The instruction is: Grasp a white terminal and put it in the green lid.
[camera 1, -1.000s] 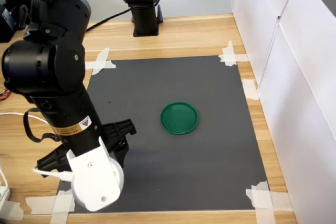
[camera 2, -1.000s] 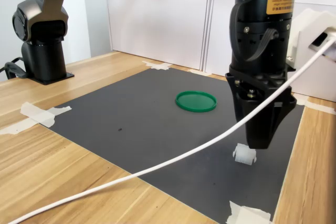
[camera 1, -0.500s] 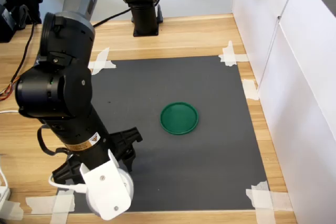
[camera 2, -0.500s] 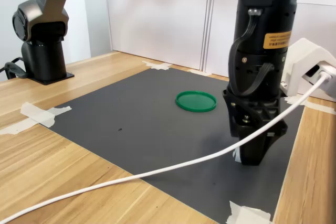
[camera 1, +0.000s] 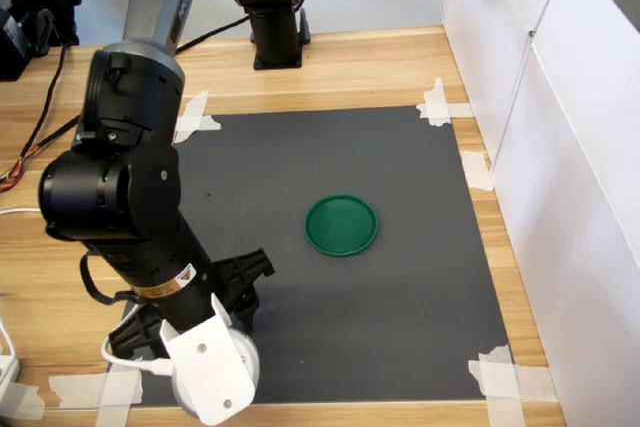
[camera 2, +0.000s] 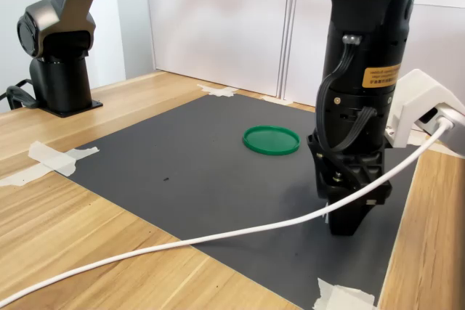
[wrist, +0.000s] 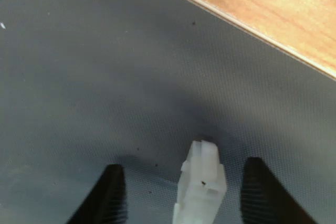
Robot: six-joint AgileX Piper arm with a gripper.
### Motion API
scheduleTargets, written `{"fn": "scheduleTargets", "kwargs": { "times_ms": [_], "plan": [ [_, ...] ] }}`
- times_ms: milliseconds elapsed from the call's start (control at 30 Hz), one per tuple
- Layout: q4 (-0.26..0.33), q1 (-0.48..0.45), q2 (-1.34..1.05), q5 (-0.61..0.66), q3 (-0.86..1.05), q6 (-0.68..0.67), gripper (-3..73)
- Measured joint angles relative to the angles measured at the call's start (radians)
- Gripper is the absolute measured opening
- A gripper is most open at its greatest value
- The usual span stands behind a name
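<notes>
Down at the mat (camera 1: 400,327) stood the gripper (wrist: 184,198), its two black fingers (wrist: 107,195) spread apart with the terminal (wrist: 201,182) between them — neither finger touched it in the wrist view, so the gripper was released and held nothing. The terminal lay on the dark mat, a small white block with a notched end, with clear mat showing on either side of it up to each finger. Close by ran the mat's edge, with bare wood beyond it.

In the second exterior view the gripper (camera 2: 347,223) reached the mat surface near the mat's near corner, and the arm's body hid the terminal there. A white cable (camera 2: 182,241) ran from the wrist camera housing (camera 2: 421,103) across the mat and over the wooden table (camera 2: 87,252) toward the second exterior view's lower left.

The lid (camera 1: 342,225) sat flat on the mat near its middle — well apart from the gripper, toward the first exterior view's right of the arm (camera 1: 120,197). In the second exterior view the lid (camera 2: 271,140) lay farther back than the gripper, and it held nothing. White tape (camera 1: 505,379) strips fixed the mat's corners to the table. A white panel (camera 1: 580,147) stood along the first exterior view's right side.
</notes>
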Motion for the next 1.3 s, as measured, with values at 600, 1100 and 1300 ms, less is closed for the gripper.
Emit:
{"fn": "scheduleTargets", "kwargs": {
  "times_ms": [600,1100,1300],
  "plan": [
    [-0.139,0.002,-0.004,-0.007,-0.001,0.013,9.1],
    [-0.002,0.003,-0.251,0.007,-0.001,-0.098,9.1],
    [-0.012,0.055,-0.315,0.011,0.072,-0.115,9.1]
  ]
}}
